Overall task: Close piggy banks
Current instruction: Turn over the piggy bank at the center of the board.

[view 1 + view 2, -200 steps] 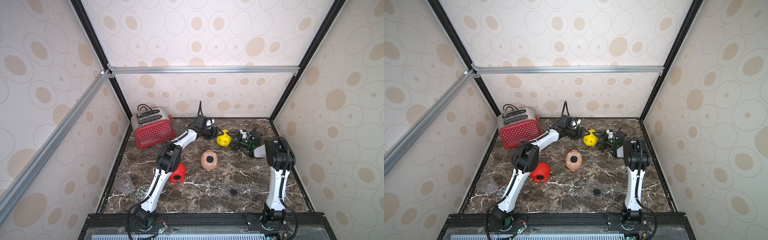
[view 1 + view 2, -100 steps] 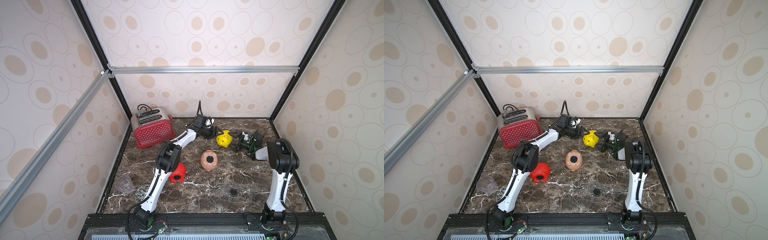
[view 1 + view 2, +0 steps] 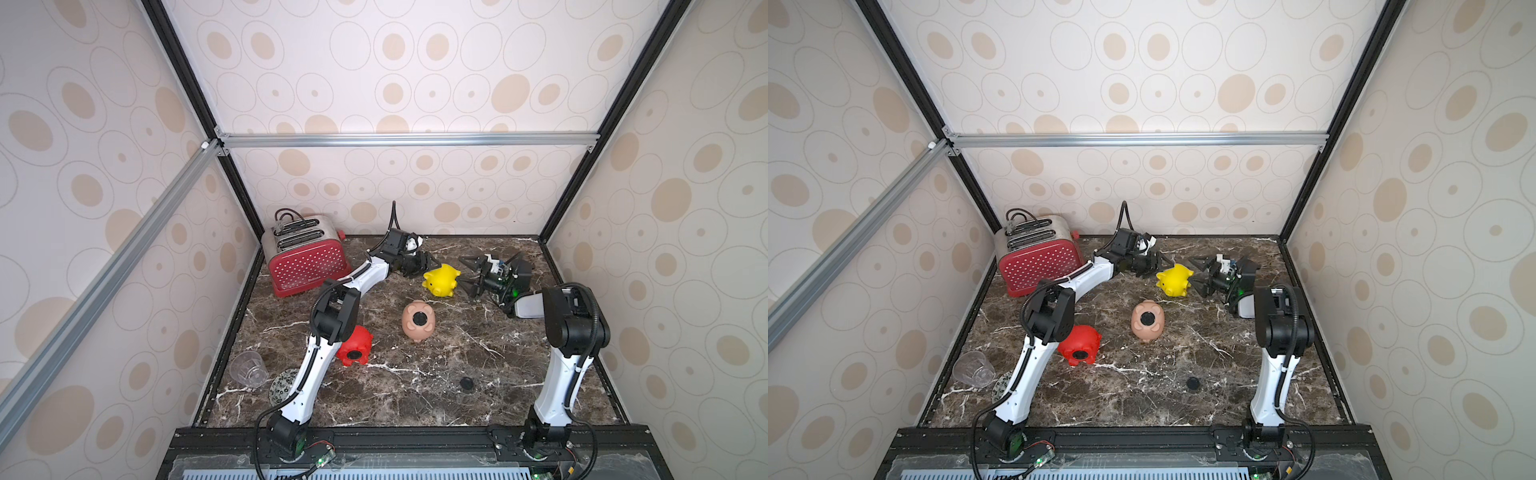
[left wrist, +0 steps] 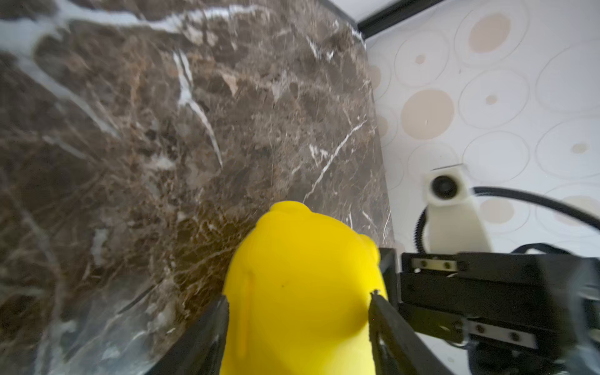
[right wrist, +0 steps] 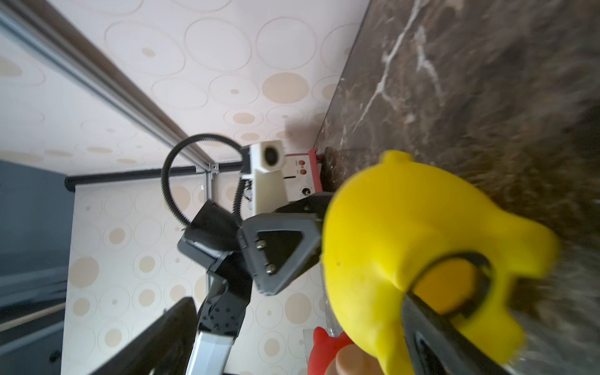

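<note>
We find the yellow piggy bank [image 3: 440,280] held up over the back of the marble table [image 3: 415,399], caught between the two arms. The left gripper [image 3: 424,266] reaches it from the toaster [image 3: 307,266] side, and in the left wrist view its fingers [image 4: 214,324] lie against both flanks of the yellow body, clamped on it as far as we can see. The right gripper [image 3: 463,272] faces the pig from the opposite side with its jaws spread wide. In the right wrist view one of its fingers [image 5: 438,331] crosses the rim of the pig's round belly hole [image 5: 454,285], which shows yellow-orange inside. The peach piggy bank [image 3: 418,322] lies on its back nearer the middle of the table, well apart from both grippers, its belly circle showing black. The red piggy bank [image 3: 355,345] lies just beside the left arm's elbow, also with a black circle at its belly. A small black disc [image 3: 466,382] rests alone on the marble toward the front. At the front left corner a clear cup [image 3: 248,370] stands next to a patterned ball [image 3: 281,386], which is partly hidden behind the left arm.
</note>
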Available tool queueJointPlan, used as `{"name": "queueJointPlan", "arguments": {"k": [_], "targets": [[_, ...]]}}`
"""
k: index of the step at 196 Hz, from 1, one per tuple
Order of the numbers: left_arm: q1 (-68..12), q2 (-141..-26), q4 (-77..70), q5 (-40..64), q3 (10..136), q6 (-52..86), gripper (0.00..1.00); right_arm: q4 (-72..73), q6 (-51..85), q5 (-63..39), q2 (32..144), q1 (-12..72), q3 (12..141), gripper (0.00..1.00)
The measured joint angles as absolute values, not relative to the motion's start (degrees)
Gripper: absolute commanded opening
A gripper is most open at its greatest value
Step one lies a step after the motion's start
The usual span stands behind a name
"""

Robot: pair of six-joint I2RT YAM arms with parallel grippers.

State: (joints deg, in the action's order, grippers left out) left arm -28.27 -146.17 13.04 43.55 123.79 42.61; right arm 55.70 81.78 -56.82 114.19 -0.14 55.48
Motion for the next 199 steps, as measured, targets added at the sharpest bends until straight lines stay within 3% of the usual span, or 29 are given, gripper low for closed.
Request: {"name": "queueJointPlan", "arguments": {"k": [48, 103, 199], "targets": [[-29.8, -148.2, 15.7, 44.4, 122.4, 41.8, 0.68, 53.2, 76.6, -58.2, 109.8, 0.3, 55.6, 1.0], [-30.0, -148.2, 15.4, 44.8, 122.1, 41.5, 0.68, 40.2, 67.9, -58.3, 107.2, -0.2, 55.6, 1.0], [-30.0, -146.8, 15.7, 42.9, 120.5, 40.7, 0.65, -7.4, 38.4, -46.7, 91.0, -0.8, 63.7, 0.99]]}}
